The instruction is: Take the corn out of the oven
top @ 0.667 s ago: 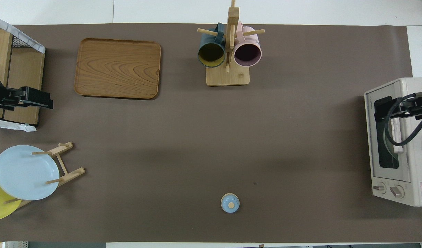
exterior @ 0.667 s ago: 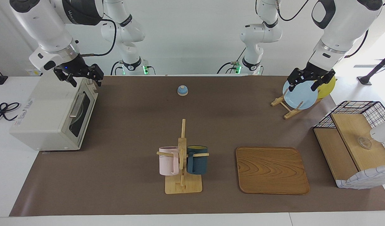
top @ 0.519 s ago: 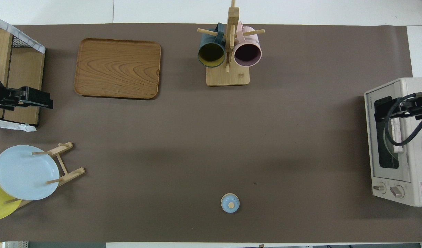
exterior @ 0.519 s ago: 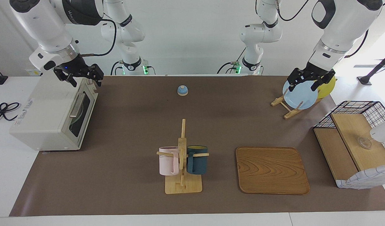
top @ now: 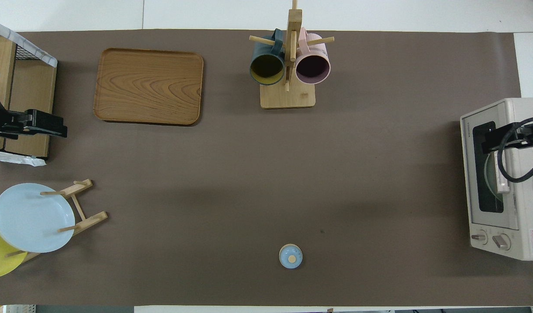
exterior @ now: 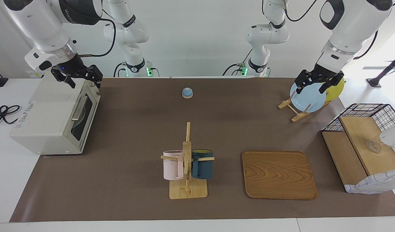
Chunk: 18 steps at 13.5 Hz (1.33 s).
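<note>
The cream-white oven (exterior: 46,116) stands at the right arm's end of the table, its dark glass door shut and its bar handle (exterior: 78,108) up against the front. It also shows in the overhead view (top: 525,187). The corn is hidden; only a pale plate edge shows through the glass. My right gripper (exterior: 83,82) is open and empty, up over the oven's top front edge at the end nearer the robots; it also shows in the overhead view (top: 492,140). My left gripper (exterior: 311,87) is open and empty, waiting near the wire basket.
A mug rack (exterior: 187,167) with a pink and a dark blue mug stands mid-table. A wooden tray (exterior: 279,175) lies beside it. A plate rack with a blue and a yellow plate (exterior: 336,89), a wire basket (exterior: 365,111) and a small blue lid (exterior: 187,92) are also here.
My right gripper has shifted a little toward the right arm's end of the table, over the oven's top. The left arm and the oven door have not moved.
</note>
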Tool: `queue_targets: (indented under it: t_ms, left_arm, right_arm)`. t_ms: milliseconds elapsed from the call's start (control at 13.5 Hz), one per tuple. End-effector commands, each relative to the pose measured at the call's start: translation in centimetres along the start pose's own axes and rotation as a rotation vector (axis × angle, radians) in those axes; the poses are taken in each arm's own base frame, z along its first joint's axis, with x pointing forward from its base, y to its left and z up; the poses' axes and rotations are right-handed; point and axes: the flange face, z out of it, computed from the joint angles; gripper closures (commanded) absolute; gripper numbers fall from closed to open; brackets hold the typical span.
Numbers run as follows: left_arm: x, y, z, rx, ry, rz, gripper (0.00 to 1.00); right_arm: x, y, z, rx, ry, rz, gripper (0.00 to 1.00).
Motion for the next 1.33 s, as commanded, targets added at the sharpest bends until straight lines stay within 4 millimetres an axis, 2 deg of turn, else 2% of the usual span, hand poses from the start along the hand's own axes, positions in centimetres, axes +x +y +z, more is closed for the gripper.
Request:
queue_targets:
  t_ms: [0, 148, 222, 370, 519, 741, 815, 889, 1037, 1259]
  left_arm:
    - [-0.6, 0.0, -0.2, 0.007, -0.011, 0.005, 0.00]
    - [-0.5, 0.2, -0.3, 0.006, -0.005, 0.002, 0.00]
    - [-0.6, 0.1, -0.1, 0.007, -0.013, 0.002, 0.00]
    - [-0.7, -0.1, -0.1, 0.007, -0.017, -0.002, 0.00]
    - [-1.1, 0.0, 0.8, 0.008, -0.028, -0.004, 0.00]
    - [-0.5, 0.0, 1.1, 0.004, 0.024, -0.037, 0.00]
    - [0.0, 0.1, 1.7, 0.002, 0.026, -0.037, 0.00]
    - [0.5, 0.2, 2.2, 0.001, 0.032, -0.036, 0.00]
    - [1.7, 0.3, 3.8, -0.007, 0.034, -0.036, 0.00]
    - [4.2, 0.6, 7.5, -0.012, 0.028, -0.033, 0.00]
  right_arm:
    - [-0.2, 0.3, 0.2, 0.020, 0.006, -0.013, 0.27]
    - [-0.7, 0.3, 1.2, 0.019, 0.002, -0.013, 0.86]
    - [-1.1, 0.4, 1.8, 0.018, 0.012, -0.010, 0.89]
    - [-1.7, 1.7, 4.1, 0.001, 0.040, -0.029, 1.00]
    - [-2.3, 2.4, 6.5, -0.067, 0.083, -0.097, 1.00]
    - [-2.8, 2.8, 7.9, -0.134, 0.078, -0.145, 1.00]
    - [-3.0, 3.4, 8.8, -0.170, 0.064, -0.148, 1.00]
    - [-3.2, 4.9, 9.2, -0.178, 0.067, -0.123, 1.00]
    - [-3.1, 5.8, 10.7, -0.173, 0.057, -0.106, 1.00]
    - [-2.8, 5.8, 12.4, -0.167, 0.055, -0.069, 1.00]
